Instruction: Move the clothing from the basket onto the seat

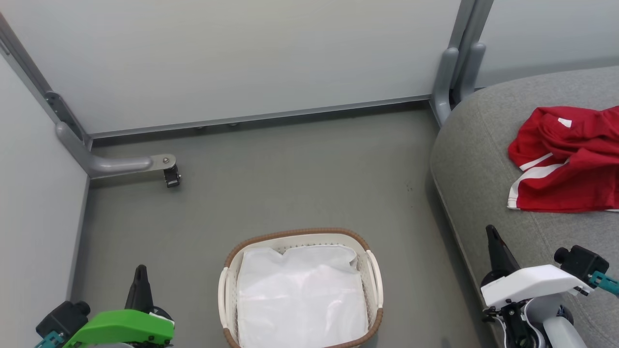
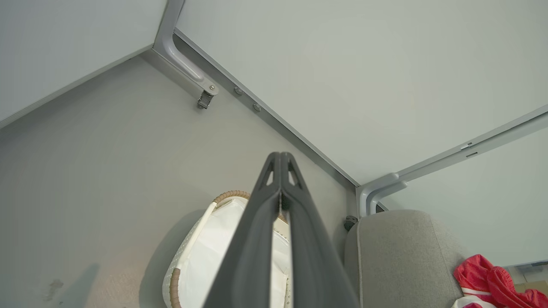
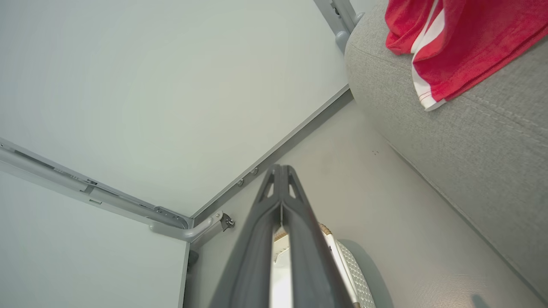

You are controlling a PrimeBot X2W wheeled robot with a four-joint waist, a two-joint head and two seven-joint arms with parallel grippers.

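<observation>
Clothing (image 1: 570, 159) lies in a crumpled red heap with white stripes on the seat (image 1: 478, 159), at the far right of the scene, well apart from the basket (image 1: 300, 234). The basket stands on the grey floor (image 1: 290, 179) in the near middle, lined with the white liner (image 1: 300, 299) (rumpled, and plain white across its visible surface). The left hand (image 1: 140, 278) hovers at the near left, beside the basket and apart from it. In the left wrist view its two dark fingers (image 2: 257, 239) meet at the tips, clenched with nothing between them. The right hand (image 1: 493, 241) hangs at the near right, seen against the seat's edge, between basket and clothing and touching neither. Its fingers (image 3: 252, 248) likewise press together at the tips, empty. Pale wall panels (image 1: 242, 58) close the far side.
</observation>
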